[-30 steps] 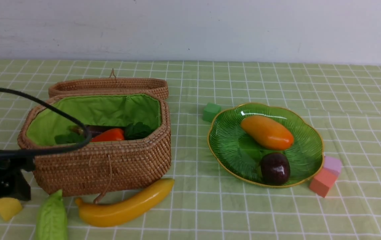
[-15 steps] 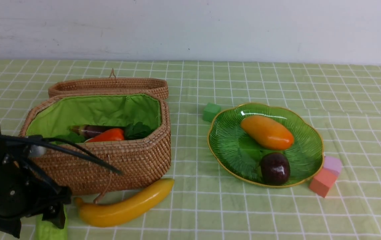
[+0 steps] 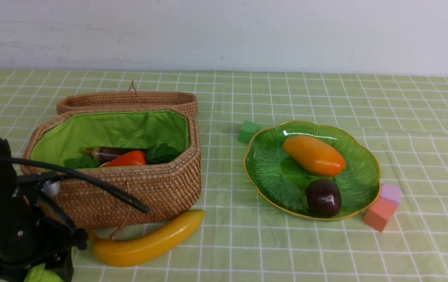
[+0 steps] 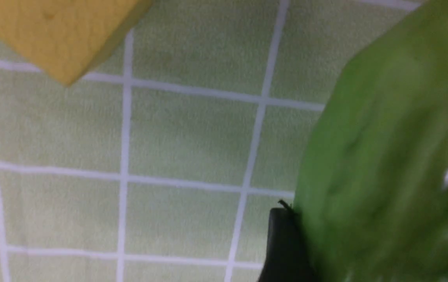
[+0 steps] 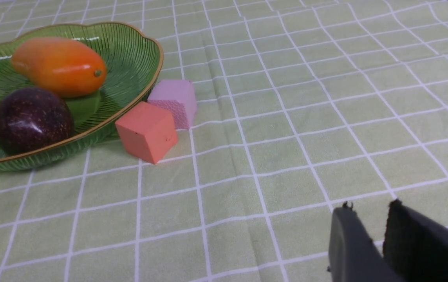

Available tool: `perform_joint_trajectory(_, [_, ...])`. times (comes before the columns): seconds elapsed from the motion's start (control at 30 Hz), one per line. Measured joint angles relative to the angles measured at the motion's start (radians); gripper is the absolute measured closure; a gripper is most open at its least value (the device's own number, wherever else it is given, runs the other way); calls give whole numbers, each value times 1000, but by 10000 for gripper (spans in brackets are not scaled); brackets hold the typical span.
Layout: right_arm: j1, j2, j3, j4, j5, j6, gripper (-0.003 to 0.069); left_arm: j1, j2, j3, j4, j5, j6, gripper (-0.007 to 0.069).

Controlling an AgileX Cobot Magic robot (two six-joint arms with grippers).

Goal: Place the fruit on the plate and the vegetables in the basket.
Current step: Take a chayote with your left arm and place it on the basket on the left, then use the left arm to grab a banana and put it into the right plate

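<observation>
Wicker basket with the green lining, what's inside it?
A long dark purple eggplant, an orange-red pepper and dark green leaves show above the front wall of the brown woven basket. That wall hides whatever lies lower.

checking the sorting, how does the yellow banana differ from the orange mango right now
The long curved yellow toy banana lies on the checked tablecloth in front of the brown wicker basket; the oval orange toy mango sits in the green glass plate. The banana is slender and bent, the mango plump and straight. Both are glossy toy fruit.
</observation>
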Motion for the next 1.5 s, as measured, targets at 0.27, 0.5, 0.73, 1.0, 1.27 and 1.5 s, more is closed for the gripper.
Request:
perform_joint_trajectory(0.27, [0, 0, 0, 0, 0, 0, 489, 0, -233, -93, 81, 198, 19, 183])
perform_joint_trajectory(0.5, [0, 0, 0, 0, 0, 0, 480, 0, -311, -292, 65, 113, 17, 183])
perform_joint_trajectory(0.73, [0, 0, 0, 0, 0, 0, 471, 0, -168, -474, -66, 15, 23, 183])
perform_joint_trajectory(1.0, [0, 0, 0, 0, 0, 0, 456, 0, 72, -545, -114, 2, 1, 183])
perform_joint_trajectory(1.27, [0, 0, 0, 0, 0, 0, 445, 0, 132, -547, -126, -22, -113, 21])
perform_joint_trajectory(1.5, [0, 0, 0, 0, 0, 0, 439, 0, 27, -547, -130, 10, -47, -40])
